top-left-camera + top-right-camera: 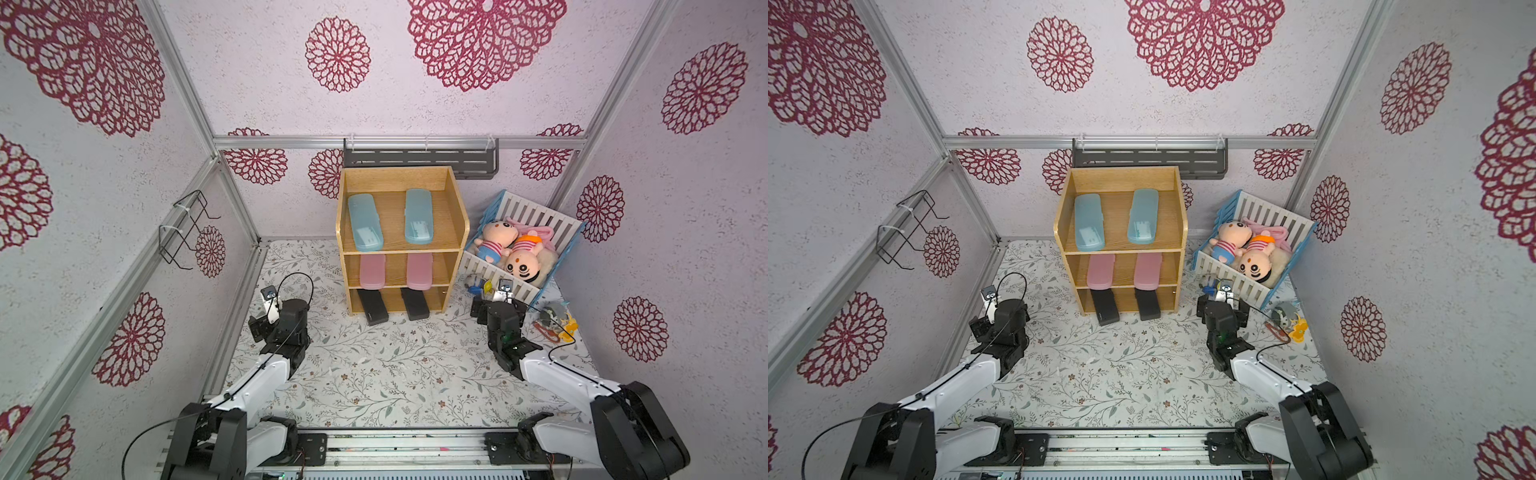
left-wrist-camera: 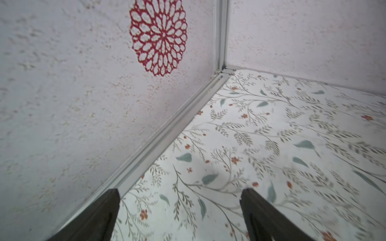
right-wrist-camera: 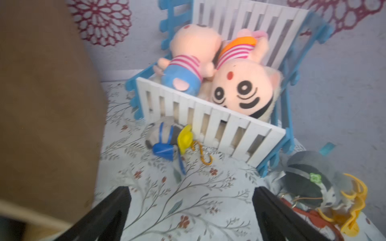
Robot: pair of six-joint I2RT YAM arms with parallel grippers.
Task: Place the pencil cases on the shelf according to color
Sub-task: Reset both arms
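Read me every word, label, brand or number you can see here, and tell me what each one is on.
No text is legible.
white label on the left light blue pencil case, top tier of the shelf: print too small to read.
white label on the right light blue pencil case, same tier: print too small to read.
No other writing can be made out.

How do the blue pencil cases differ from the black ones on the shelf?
The blue pencil cases lie on the top tier of the shelf; the black pencil cases sit on its bottom tier. The blue ones are translucent with white labels; the black ones are matte and plain. Both pairs lie flat, side by side.
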